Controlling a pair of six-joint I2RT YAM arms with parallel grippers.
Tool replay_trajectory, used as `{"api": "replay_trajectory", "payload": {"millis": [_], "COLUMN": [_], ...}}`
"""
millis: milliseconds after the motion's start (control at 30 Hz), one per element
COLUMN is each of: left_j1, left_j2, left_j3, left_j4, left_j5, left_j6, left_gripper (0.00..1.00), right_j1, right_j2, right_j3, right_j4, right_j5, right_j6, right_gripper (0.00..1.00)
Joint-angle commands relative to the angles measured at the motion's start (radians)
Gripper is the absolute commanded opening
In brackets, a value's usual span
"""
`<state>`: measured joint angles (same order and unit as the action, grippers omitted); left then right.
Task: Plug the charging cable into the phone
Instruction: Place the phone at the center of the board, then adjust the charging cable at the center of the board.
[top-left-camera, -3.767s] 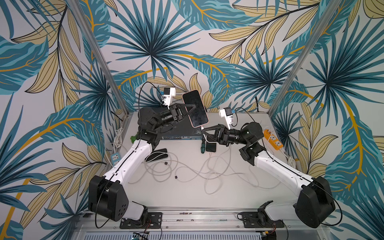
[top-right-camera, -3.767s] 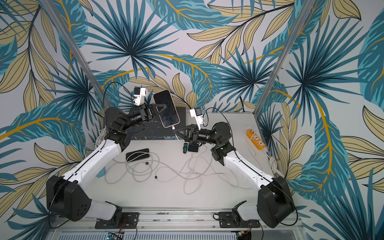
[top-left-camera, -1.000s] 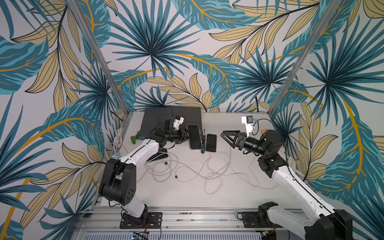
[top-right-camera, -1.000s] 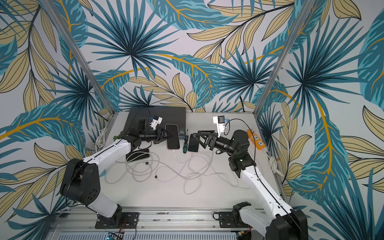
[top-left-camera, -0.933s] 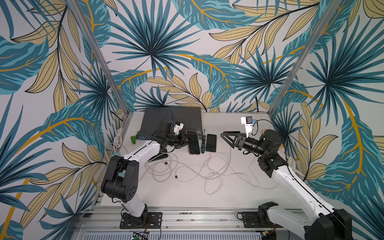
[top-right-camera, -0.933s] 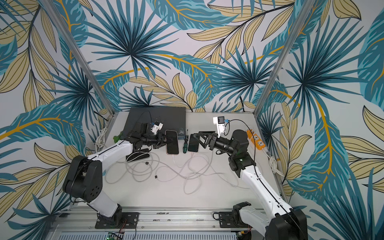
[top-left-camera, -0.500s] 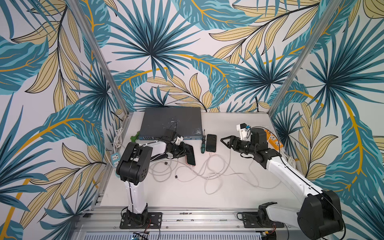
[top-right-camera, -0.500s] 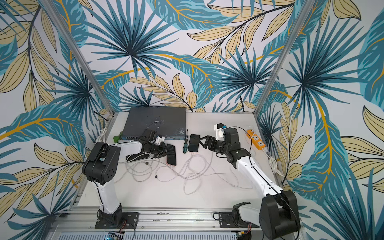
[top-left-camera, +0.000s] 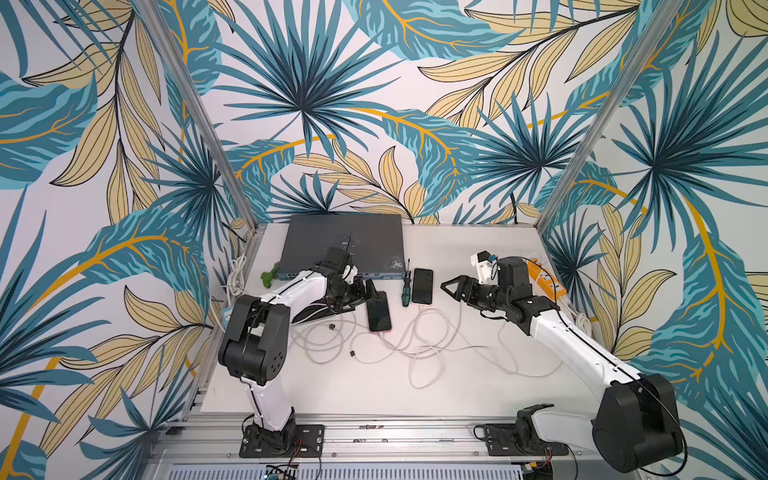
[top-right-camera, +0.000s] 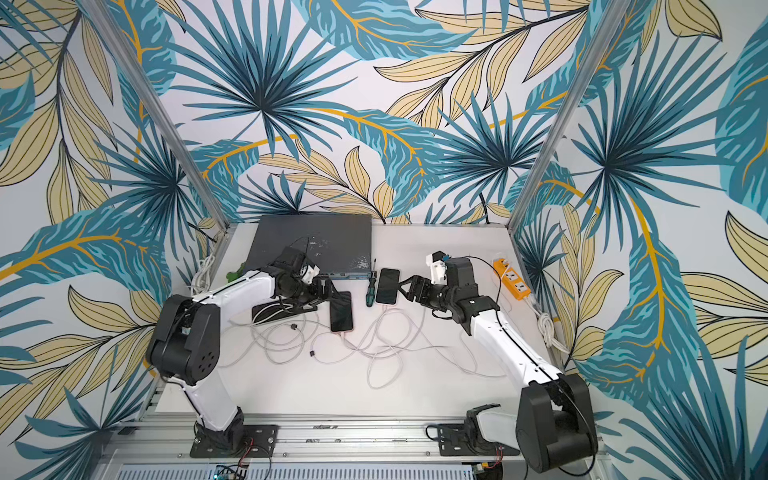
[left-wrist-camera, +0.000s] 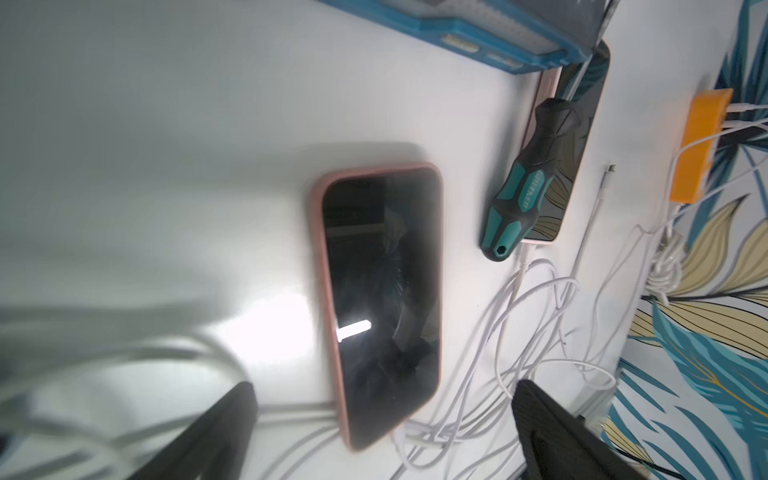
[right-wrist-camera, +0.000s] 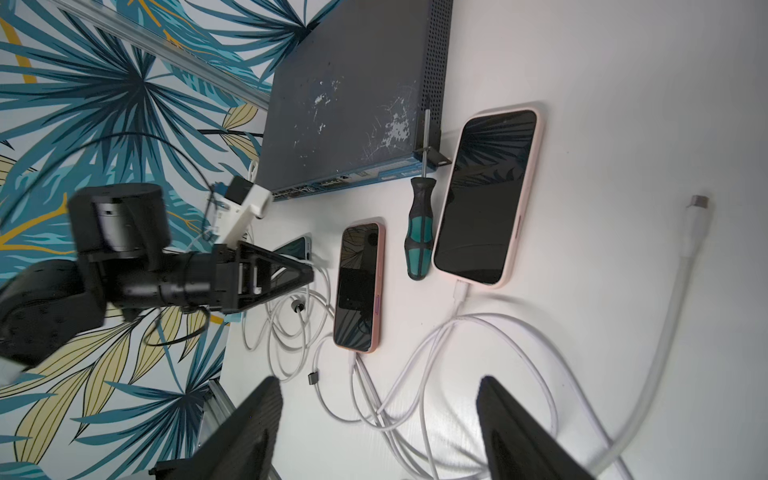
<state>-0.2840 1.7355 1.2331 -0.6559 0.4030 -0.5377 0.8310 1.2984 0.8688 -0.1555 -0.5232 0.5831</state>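
Phone (top-left-camera: 378, 311) flat on the table (top-left-camera: 457, 395), charging cable (right-wrist-camera: 355, 362) seemingly seated in its end.
My left gripper (left-wrist-camera: 384, 386) and right gripper (right-wrist-camera: 380, 380) both gape, holding nothing.

Pink-cased phone (right-wrist-camera: 359, 286) flat, white cable (right-wrist-camera: 356, 364) in port
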Motion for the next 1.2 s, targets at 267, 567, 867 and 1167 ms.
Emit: {"api": "replay_trajectory", "payload": {"millis": [267,567,867,1167], "left_j1": [0.101,0.184,0.184,0.201], "left_j2": [-0.124,0.073,0.167,0.178], "left_j3": [0.077,0.194,0.152,0.174], "left_j4": [-0.317,-0.266,-0.202,-0.191], "left_j5": [-0.533,-0.543,-0.526,-0.564], "left_j6": [-0.014,-0.043,0.003,0.034], "left_gripper": [0.99,0.92,0.9,0.91], "right_j1": [0.004,0.011,0.009,0.011], "right_j2": [0.062,0.035,-0.033,-0.089], "right_j3": [0.056,0.037,-0.047,-0.105], "right_j4": [0.046,0.019,0.042,0.046], "right_j5": [-0.1,-0.119,-0.113,-0.103], "right_j6": [0.001,-0.011,0.001,0.009], "right_gripper": [0.74,0.74,0.74,0.74]}}
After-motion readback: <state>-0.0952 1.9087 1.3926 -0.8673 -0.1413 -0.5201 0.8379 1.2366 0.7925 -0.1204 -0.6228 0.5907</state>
